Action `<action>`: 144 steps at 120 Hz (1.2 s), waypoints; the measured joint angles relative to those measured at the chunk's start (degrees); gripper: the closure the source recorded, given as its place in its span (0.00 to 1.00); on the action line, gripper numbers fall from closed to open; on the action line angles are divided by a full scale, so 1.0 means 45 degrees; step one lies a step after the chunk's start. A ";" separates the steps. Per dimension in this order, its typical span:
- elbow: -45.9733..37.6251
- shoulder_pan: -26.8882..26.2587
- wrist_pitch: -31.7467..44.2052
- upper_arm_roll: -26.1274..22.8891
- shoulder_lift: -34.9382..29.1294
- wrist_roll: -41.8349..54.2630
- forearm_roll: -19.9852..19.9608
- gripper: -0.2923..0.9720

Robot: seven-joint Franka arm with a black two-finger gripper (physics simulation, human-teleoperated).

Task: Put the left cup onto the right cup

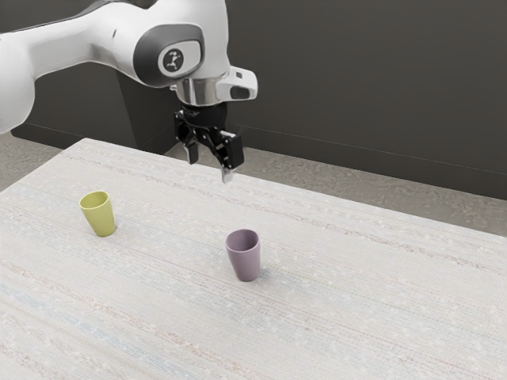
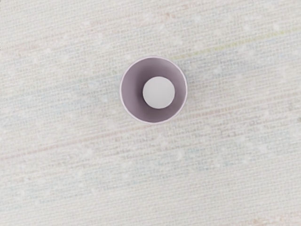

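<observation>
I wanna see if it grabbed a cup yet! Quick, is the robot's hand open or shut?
Hand: open, holding nothing, up in the air.

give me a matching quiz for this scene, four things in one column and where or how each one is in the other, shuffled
Things:
1. yellow-green cup
2. purple cup
3. end effector
4. table

Places or states:
a. up in the air, open, holding nothing
b. stands upright, the cup nearer the exterior view's left
c. pale streaked surface that bears both cups
d. stands upright, the cup nearer the exterior view's right; the wrist view looks straight down into it

Pairs: 1-b, 2-d, 3-a, 4-c
</observation>
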 joint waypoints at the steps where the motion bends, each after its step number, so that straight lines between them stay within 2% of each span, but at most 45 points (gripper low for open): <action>1: -0.0025 -0.0005 0.0031 0.0020 0.0000 -0.0001 -0.0004 0.23; 40: -0.0640 -0.0015 0.1000 0.0506 0.0104 -0.0037 -0.0091 0.23; 90: -0.1712 0.0008 0.1909 0.1681 0.0197 -0.0072 -0.0177 0.24; 144: -0.2727 0.0114 0.2659 0.2925 0.0223 0.0019 -0.0375 0.29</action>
